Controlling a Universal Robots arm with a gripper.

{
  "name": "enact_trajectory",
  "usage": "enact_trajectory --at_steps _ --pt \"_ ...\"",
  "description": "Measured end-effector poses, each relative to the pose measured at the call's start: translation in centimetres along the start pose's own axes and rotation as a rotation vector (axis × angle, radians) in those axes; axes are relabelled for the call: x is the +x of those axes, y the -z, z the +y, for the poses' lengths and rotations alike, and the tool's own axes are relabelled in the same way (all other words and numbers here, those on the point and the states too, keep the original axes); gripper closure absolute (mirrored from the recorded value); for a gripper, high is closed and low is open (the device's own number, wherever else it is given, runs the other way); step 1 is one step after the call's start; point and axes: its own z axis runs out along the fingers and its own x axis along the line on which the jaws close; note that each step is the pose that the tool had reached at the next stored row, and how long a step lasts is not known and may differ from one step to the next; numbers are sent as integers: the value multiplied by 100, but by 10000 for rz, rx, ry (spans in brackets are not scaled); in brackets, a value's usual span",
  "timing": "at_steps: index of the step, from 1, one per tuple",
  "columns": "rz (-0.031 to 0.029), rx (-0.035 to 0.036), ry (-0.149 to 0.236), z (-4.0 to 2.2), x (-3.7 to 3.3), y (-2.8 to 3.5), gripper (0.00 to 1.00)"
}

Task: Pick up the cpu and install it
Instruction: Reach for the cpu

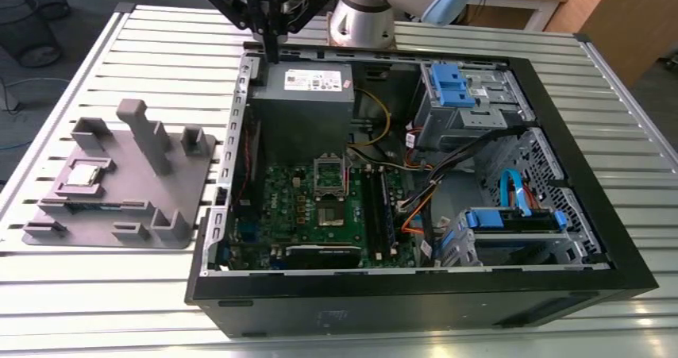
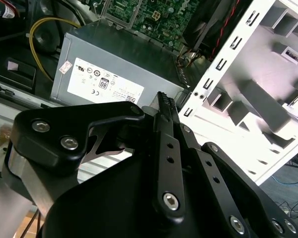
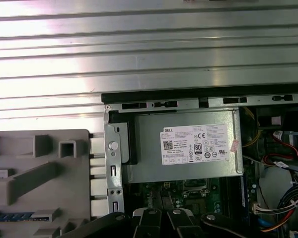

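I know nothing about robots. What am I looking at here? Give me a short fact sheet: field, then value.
Gripper: shut, holding nothing, raised over the computer case's edge by the grey power supply
Chip: lying flat on the grey tray, untouched
Tray: on the slatted table, at the exterior view's left of the case
Computer case: on its side, open on top
Green board: inside the case
Progress: chip not yet picked up
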Motion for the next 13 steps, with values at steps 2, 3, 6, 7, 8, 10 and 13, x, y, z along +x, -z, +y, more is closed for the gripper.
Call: enact_trajectory --at_steps 2,3,6,7,8,10,13 --pt "0 0 0 0 7 0 89" --pt "0 0 0 -1 12 1 89" --pt "0 0 0 -2 25 1 89" --pt "0 0 0 -3 31 1 89" --pt "0 0 0 -3 36 1 89" --pt "1 0 0 -4 49 2 89" --pt "1 1 0 -6 74 2 89"
